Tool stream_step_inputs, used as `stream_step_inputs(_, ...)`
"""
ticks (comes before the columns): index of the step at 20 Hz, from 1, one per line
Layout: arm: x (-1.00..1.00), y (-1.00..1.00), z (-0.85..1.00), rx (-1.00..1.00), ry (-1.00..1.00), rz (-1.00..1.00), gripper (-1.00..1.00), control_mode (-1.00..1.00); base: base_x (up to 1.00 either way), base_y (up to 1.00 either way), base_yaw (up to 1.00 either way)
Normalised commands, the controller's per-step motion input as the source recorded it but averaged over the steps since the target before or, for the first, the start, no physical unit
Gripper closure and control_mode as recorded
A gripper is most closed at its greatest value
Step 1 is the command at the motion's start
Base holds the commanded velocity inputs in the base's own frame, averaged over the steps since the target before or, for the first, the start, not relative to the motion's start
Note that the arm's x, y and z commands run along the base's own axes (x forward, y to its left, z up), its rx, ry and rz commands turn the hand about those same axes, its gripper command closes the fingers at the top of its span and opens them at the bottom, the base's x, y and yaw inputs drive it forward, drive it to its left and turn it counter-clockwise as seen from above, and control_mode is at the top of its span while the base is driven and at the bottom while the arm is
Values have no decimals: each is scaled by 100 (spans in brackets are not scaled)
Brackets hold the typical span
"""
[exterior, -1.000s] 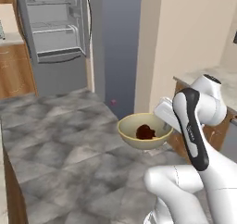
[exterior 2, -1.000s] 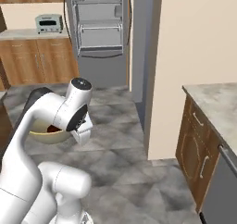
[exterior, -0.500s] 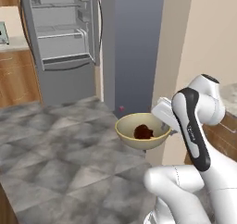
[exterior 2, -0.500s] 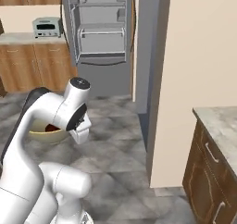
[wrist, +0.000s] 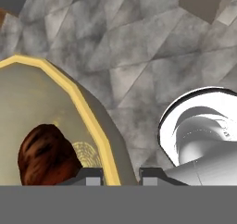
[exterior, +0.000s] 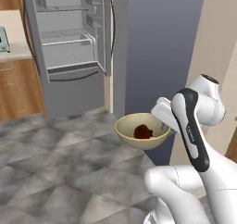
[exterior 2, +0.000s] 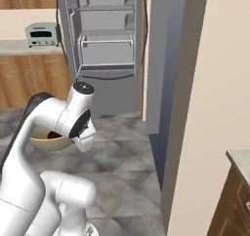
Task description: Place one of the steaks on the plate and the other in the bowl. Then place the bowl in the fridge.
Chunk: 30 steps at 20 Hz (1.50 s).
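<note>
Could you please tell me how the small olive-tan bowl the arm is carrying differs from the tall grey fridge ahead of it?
The olive-tan bowl is small, round and yellowish inside; the tall grey fridge is big, boxy and grey throughout. The bowl is held up above the floor, its rim pinched in the shut gripper; the fridge stands on the floor, door open. The bowl holds a reddish-brown steak; the fridge's visible shelves look bare. Both are open containers.

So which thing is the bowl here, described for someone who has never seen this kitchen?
Start at the tall grey fridge with its door standing open. In front of it, above the grey stone floor, the gripper holds a small round olive-tan bowl by its rim. Its yellowish inside holds one reddish-brown steak.
</note>
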Motion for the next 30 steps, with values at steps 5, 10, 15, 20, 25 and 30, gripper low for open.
stream_step_inputs(5, 0, 0, 0, 0, 0, 0, 100, 100, 100, 13, 0)
stream_step_inputs(10, 0, 0, 0, 0, 0, 0, 100, 100, 100, 9, 0)
stream_step_inputs(15, 0, 0, 0, 0, 0, 0, 100, 100, 100, 2, 0)
stream_step_inputs(20, 0, 0, 0, 0, 0, 0, 100, 100, 100, 2, 0)
stream_step_inputs(25, 0, 0, 0, 0, 0, 0, 100, 100, 100, 4, 0)
stream_step_inputs(30, 0, 0, 0, 0, 0, 0, 100, 100, 100, 1, 0)
